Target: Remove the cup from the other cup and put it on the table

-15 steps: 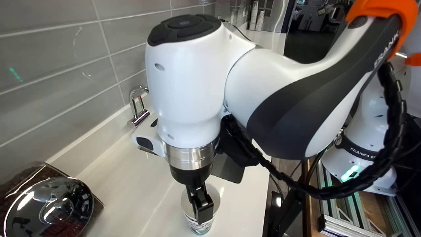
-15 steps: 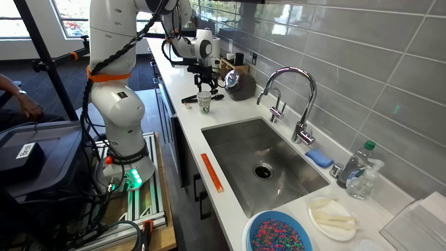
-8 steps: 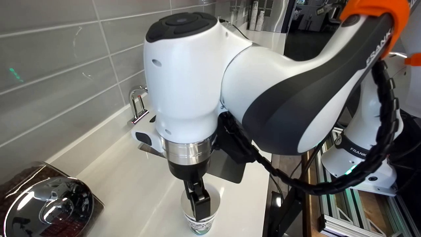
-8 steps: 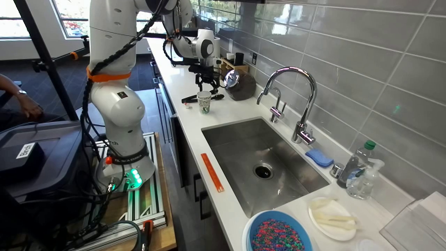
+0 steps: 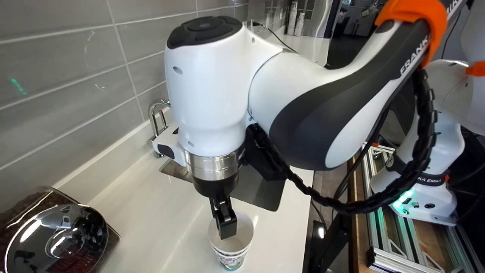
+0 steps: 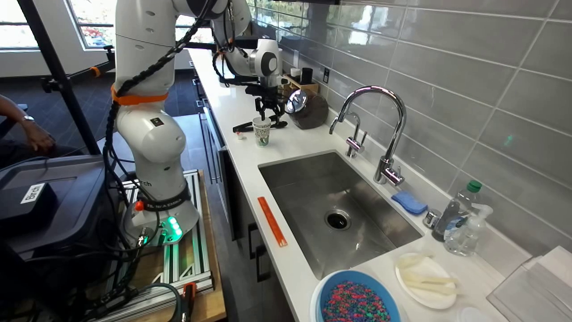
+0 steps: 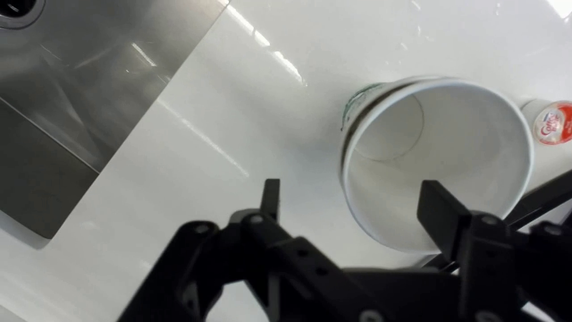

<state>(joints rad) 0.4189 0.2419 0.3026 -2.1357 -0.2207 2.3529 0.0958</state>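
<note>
White cup [image 7: 429, 152] sits partly hidden inside the other cup [image 6: 262, 135], overlapped in the wrist view by the wide-spread hand [image 7: 352, 197].

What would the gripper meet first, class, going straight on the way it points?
Probably the inner cup: in the wrist view, one of the fingers of the gripper overlaps its mouth and the other the countertop, so its rim would likely come between them. Depth is unclear.
</note>
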